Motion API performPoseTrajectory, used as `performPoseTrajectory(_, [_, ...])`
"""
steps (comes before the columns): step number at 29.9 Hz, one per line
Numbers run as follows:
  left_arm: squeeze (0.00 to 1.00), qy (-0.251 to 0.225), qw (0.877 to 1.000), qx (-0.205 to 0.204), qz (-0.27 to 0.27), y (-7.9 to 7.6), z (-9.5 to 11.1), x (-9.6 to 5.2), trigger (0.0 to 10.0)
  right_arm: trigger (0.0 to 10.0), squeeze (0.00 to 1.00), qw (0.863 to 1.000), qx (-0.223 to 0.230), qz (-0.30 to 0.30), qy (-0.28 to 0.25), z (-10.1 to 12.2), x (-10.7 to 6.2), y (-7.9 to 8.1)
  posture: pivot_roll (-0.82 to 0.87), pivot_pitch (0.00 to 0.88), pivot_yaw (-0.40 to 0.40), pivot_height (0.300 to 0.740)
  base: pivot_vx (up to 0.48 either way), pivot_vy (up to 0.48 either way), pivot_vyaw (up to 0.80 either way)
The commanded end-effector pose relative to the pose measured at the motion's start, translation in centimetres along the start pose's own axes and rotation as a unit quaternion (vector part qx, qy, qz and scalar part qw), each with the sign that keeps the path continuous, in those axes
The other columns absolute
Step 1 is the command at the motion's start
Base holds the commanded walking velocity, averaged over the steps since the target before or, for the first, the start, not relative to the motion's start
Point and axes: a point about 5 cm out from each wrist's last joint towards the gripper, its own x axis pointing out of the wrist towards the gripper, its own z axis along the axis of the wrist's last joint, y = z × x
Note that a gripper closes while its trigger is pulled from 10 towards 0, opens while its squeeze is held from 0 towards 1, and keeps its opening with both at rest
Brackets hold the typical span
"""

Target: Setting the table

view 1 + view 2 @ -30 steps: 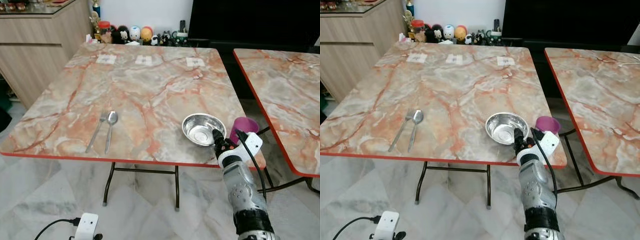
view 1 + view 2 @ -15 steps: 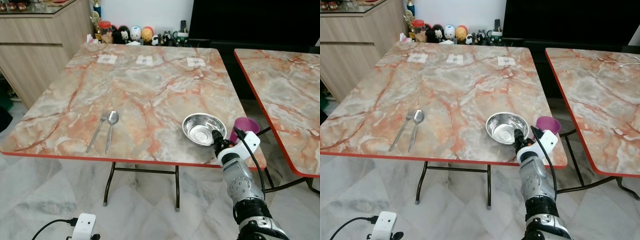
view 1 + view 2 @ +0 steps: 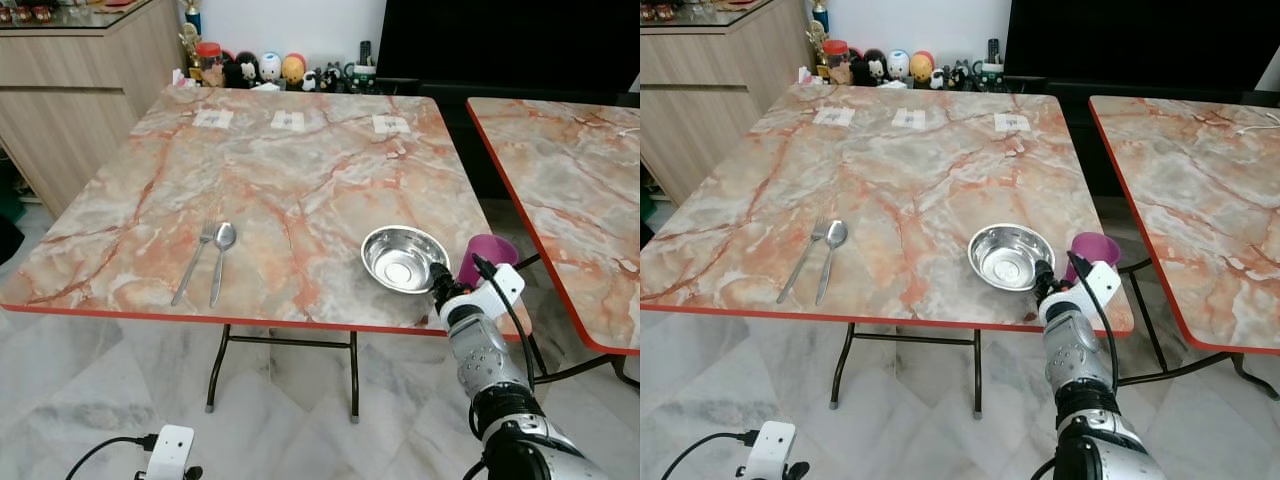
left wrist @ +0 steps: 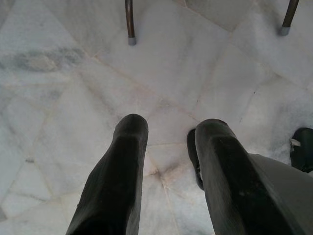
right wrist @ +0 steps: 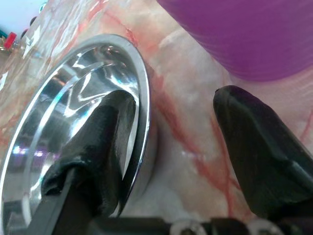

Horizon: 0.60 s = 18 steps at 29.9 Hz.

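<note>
Now our right gripper, spread wide, straddles the shiny round metal bowl's rim, lower right; next, we pinch it.

A row of small toy figures lines the far side against the white wall, with a red-lidded jar at their left end. Beside them stands a light wooden cabinet with a glass top. A big black screen fills the far right corner. Underfoot is pale grey marble floor, a black cable hanging above it.
</note>
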Motion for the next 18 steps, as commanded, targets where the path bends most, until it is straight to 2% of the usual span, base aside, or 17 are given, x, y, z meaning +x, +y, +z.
performPoseTrajectory(1, [0.0, 0.001, 1.0, 0.007, -0.001, -0.2, -0.1, 0.0, 10.0, 0.0, 0.0, 1.0, 0.0, -0.004, 0.006, 0.0, 0.2, 0.0, 0.13, 0.004, -0.04, 0.74, 0.0, 0.0, 0.0])
performPoseTrajectory(5, [0.0, 0.001, 1.0, 0.008, -0.001, -0.2, 0.0, 0.0, 10.0, 0.0, 0.0, 1.0, 0.0, 0.0, 0.007, 0.0, 0.3, 0.3, 0.13, 0.004, -0.04, 0.74, 0.0, 0.0, 0.0])
performPoseTrajectory(6, [0.0, 0.001, 1.0, 0.009, -0.001, -0.2, 0.0, 0.0, 10.0, 2.2, 0.0, 1.0, 0.0, 0.001, 0.007, 0.0, 0.3, 0.4, 0.14, 0.003, -0.041, 0.74, 0.0, 0.0, 0.0])
performPoseTrajectory(8, [0.0, 0.001, 1.0, 0.01, -0.001, -0.2, 0.0, 0.0, 10.0, 2.2, 0.0, 1.0, -0.001, 0.001, 0.007, 0.0, 0.3, 0.4, 0.14, 0.003, -0.041, 0.74, 0.0, 0.0, 0.0])
performPoseTrajectory(9, [0.0, 0.001, 1.0, 0.012, -0.001, -0.2, 0.0, 0.0, 10.0, 4.1, 0.0, 1.0, -0.001, 0.002, 0.007, 0.0, 0.4, 0.5, 0.14, 0.003, -0.041, 0.74, 0.0, 0.0, 0.0])
performPoseTrajectory(10, [0.0, 0.001, 1.0, 0.014, -0.001, -0.2, 0.0, 0.0, 10.0, 4.1, 0.0, 1.0, -0.001, 0.002, 0.007, 0.1, 0.4, 0.5, 0.14, 0.003, -0.041, 0.74, 0.0, 0.0, 0.0])
performPoseTrajectory(11, [0.0, 0.0, 1.0, 0.017, -0.001, -0.2, 0.0, 0.0, 10.0, 10.0, 0.0, 1.0, -0.001, 0.005, 0.005, 0.2, 0.5, 0.7, 0.14, 0.002, -0.043, 0.74, 0.0, 0.0, 0.0])
performPoseTrajectory(18, [0.0, -0.004, 1.0, 0.025, -0.002, -0.2, 0.2, 0.1, 10.0, 10.0, 0.0, 1.0, -0.002, 0.014, 0.004, 0.4, 0.7, 1.3, 0.14, 0.0, -0.046, 0.74, 0.0, 0.0, 0.0])
